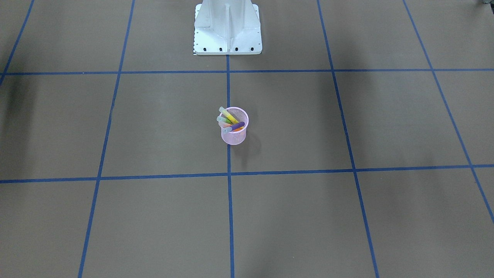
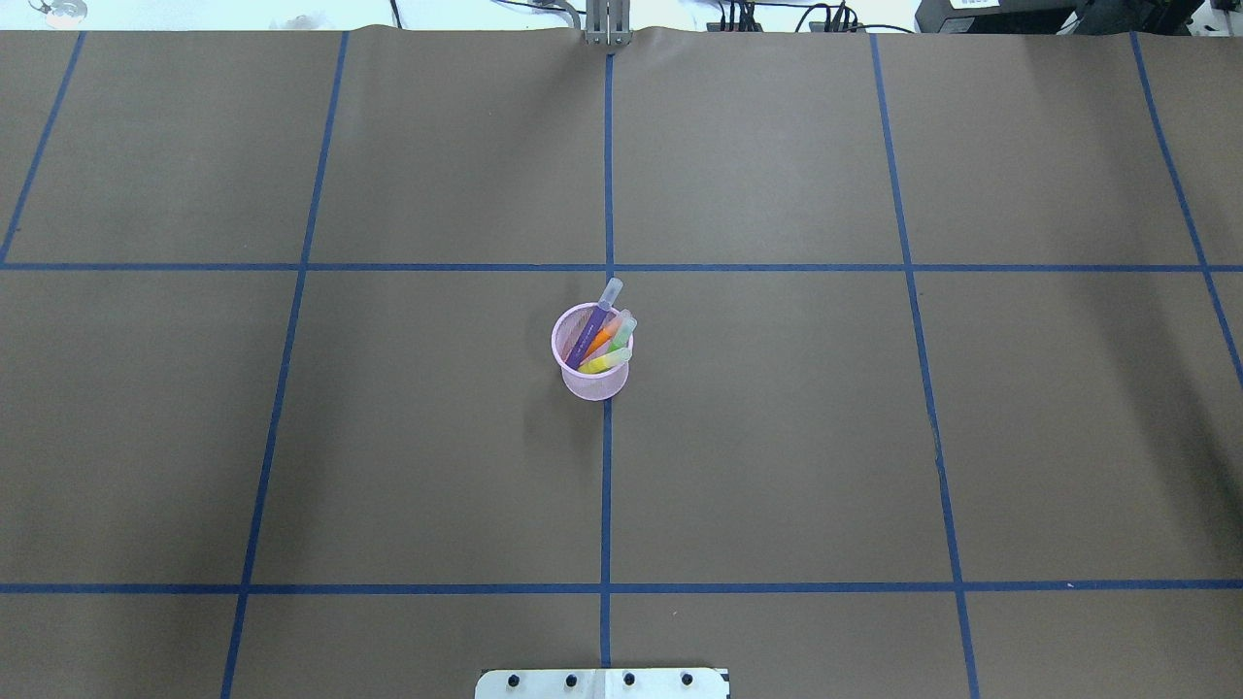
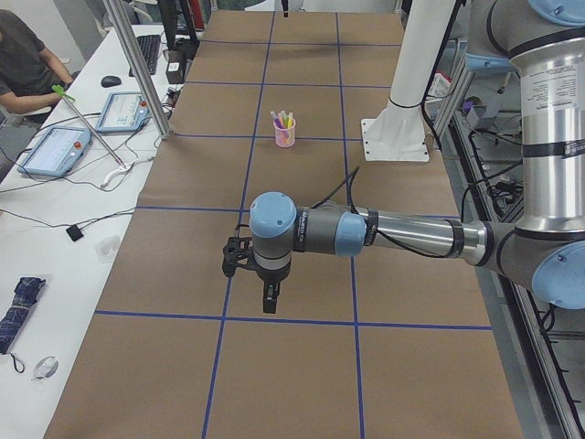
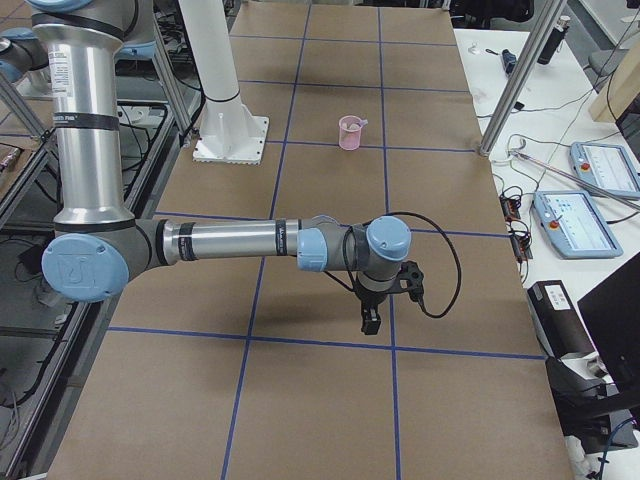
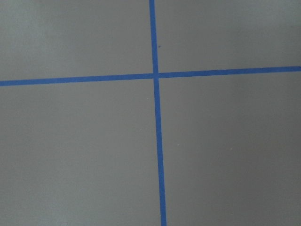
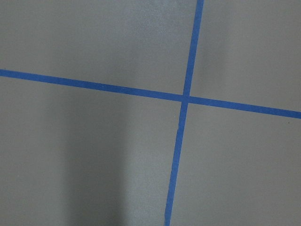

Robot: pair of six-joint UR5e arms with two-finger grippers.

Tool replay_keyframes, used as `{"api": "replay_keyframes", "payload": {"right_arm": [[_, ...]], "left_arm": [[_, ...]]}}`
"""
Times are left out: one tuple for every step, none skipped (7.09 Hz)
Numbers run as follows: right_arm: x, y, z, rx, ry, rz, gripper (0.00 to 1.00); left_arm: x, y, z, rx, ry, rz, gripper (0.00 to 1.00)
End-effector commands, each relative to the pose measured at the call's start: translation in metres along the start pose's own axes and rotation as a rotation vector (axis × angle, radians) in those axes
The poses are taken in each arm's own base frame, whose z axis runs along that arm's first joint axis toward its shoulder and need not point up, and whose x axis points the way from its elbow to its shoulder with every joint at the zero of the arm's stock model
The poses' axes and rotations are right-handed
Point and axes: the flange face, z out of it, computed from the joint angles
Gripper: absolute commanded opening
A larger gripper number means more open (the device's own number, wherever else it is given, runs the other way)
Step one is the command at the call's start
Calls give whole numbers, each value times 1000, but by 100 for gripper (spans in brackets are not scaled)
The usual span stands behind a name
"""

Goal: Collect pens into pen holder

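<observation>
The pale pink mesh pen holder (image 1: 234, 137) stands upright near the table's middle, on a blue tape line; it also shows in the overhead view (image 2: 594, 384). In it lean the purple pen (image 2: 587, 335), orange pen (image 2: 602, 338), green pen (image 2: 624, 333) and yellow pen (image 2: 604, 363), caps sticking out over the rim. My left gripper (image 3: 270, 300) shows only in the exterior left view, far from the holder (image 3: 285, 135); it is open. My right gripper (image 4: 370, 322) shows only in the exterior right view, far from the holder (image 4: 350, 133); it is open.
The robot's white base (image 1: 227, 34) stands behind the holder. Blue tape lines grid the brown table cover. A side desk holds tablets (image 3: 53, 151), cables and a folded umbrella (image 3: 18, 309). A seated person (image 3: 20, 55) is at that desk.
</observation>
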Motion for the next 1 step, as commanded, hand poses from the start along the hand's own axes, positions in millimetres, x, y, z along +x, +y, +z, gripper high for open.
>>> {"api": "replay_keyframes", "payload": {"right_arm": [[-20, -7, -15, 32, -5, -38, 100]], "left_arm": [[4, -8, -4, 12, -1, 9, 100]]}}
